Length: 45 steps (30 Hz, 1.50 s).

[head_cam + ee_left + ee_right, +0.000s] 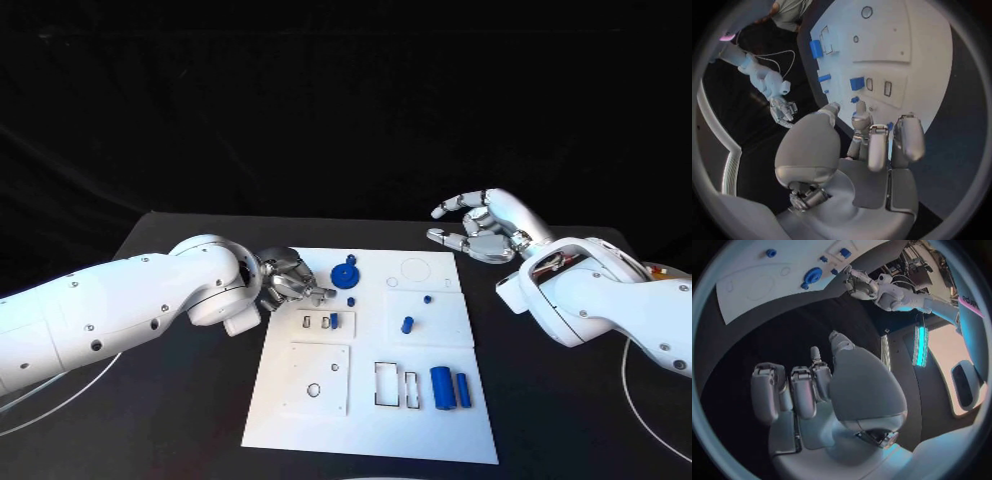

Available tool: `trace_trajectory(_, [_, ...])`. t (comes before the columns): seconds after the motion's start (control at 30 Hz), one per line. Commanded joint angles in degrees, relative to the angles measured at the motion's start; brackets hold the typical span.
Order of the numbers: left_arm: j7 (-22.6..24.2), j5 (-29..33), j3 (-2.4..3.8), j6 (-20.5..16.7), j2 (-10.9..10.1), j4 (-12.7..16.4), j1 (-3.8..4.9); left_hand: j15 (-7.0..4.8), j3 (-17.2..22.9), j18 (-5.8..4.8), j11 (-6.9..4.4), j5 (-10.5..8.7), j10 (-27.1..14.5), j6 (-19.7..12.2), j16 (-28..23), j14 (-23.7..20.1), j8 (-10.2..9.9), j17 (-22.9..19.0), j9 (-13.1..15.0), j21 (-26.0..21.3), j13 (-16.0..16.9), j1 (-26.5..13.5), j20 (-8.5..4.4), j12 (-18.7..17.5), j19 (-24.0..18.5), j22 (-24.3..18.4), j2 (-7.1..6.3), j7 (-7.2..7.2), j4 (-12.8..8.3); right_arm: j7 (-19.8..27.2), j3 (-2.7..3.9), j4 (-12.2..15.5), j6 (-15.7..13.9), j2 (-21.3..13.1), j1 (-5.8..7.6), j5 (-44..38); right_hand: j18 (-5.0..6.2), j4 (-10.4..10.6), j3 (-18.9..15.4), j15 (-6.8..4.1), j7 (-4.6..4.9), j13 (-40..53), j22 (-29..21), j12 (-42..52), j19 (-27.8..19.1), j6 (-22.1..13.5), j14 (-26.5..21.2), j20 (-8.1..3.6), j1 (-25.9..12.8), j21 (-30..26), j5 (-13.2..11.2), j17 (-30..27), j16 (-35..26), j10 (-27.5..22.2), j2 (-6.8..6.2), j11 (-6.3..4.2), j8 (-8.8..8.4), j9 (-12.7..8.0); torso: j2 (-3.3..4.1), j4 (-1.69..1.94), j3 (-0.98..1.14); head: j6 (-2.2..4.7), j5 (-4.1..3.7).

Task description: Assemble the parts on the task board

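The left silver hand [293,280] hovers over the left edge of the flat white task board [433,420] on the black desk [173,235], fingers curled beside the round blue gear-like part [345,274]; whether they pinch anything cannot be told. The right silver hand [486,226] hovers off the board's far right corner, fingers spread, holding nothing. Judged risk: so crowded, the left fingers could nudge the small blue block [335,320] from its slot.

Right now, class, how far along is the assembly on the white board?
Early. The blue gear sits on the task board, seemingly placed. The left hand reaches at the board's edge, fingers near the gear, holding nothing visible; the right hand hovers open. The two blue cylinders lie loose, slots beside them unfilled.
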Motion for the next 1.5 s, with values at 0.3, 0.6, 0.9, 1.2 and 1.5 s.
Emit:
trace_trajectory(0.3, [-8.1,-5.5,-1.39,7.3,4.4,-2.4,2.13,-0.52,-1.0,-0.67,-0.28,-0.31,0.2,-0.1,0.1,4.5,1.4,10.4,1.4,0.6,1.0,-1.4,-0.28,1.1,0.2,1.0,-0.01,-0.55,0.0,-0.3,0.00,-1.2,2.1,-0.1,0.10,1.8,0.70,0.2,0.2,-0.27,-0.07,4.5,10.2,-0.3,1.1,0.5,4.8,-0.10,0.5,-0.1,0.4,10.2,-0.1,-0.1,-0.04,-0.22,0.36,0.1,-0.53,0.00,0.28,-0.94,0.19])
trace_trajectory(0.6, [-9.4,-5.7,-2.17,9.5,6.9,-3.8,3.09,-0.60,-1.5,-0.70,-0.37,-0.59,0.4,-0.3,0.0,4.5,2.0,10.3,2.2,0.7,1.5,-2.4,-0.35,1.5,0.3,1.2,0.37,-0.65,0.0,-1.2,-0.02,-2.0,2.7,0.4,0.09,1.5,0.72,0.2,0.1,-0.28,-0.08,4.5,10.2,-0.3,1.1,0.4,4.8,-0.11,0.4,-0.2,0.5,10.1,-0.1,-0.1,-0.06,-0.22,0.38,0.1,-0.48,0.07,0.26,-1.10,0.20])
trace_trajectory(0.9, [-10.2,-5.8,-2.78,12.3,8.4,-5.2,3.53,-0.63,-1.4,-0.80,-0.40,-0.29,0.3,-0.6,-0.1,4.4,2.2,10.1,2.6,0.9,1.4,-2.3,-0.37,1.5,0.5,1.7,0.74,-0.69,0.0,-1.7,-0.04,-2.4,3.2,0.6,0.04,1.4,0.76,0.3,0.1,-0.29,-0.08,4.4,10.1,-0.4,1.0,0.4,4.8,-0.12,0.3,-0.3,0.5,10.1,-0.1,-0.1,-0.06,-0.23,0.38,0.1,-0.43,0.04,0.23,-1.28,0.33])
trace_trajectory(1.2, [-10.4,-5.8,-3.03,13.8,9.3,-5.9,3.61,-0.64,-1.3,-0.83,-0.41,-0.14,0.2,-0.8,-0.1,4.4,2.3,10.0,2.8,1.0,1.5,-2.1,-0.37,1.5,0.6,1.9,0.91,-0.69,0.0,-2.0,-0.06,-2.5,3.5,0.8,0.00,1.4,0.76,0.3,0.1,-0.30,-0.09,4.5,10.1,-0.3,1.0,0.4,4.8,-0.14,0.2,-0.3,0.6,10.1,-0.1,-0.1,-0.03,-0.23,0.40,0.1,-0.36,-0.03,0.17,-1.56,0.32])
trace_trajectory(1.5, [-10.4,-5.8,-3.24,14.6,9.7,-6.1,3.62,-0.63,-0.9,-0.86,-0.40,0.06,0.0,-1.3,-0.2,4.3,2.5,9.9,3.4,1.1,1.5,-1.2,-0.36,1.5,0.6,2.1,1.23,-0.68,-0.1,-2.2,-0.07,-2.8,3.7,1.0,-0.09,1.4,0.80,0.4,0.1,-0.31,-0.09,4.4,10.0,-0.4,0.9,0.4,4.8,-0.15,0.1,-0.4,0.7,10.0,-0.2,-0.2,0.02,-0.24,0.42,0.1,-0.37,0.04,0.16,-1.75,0.17])
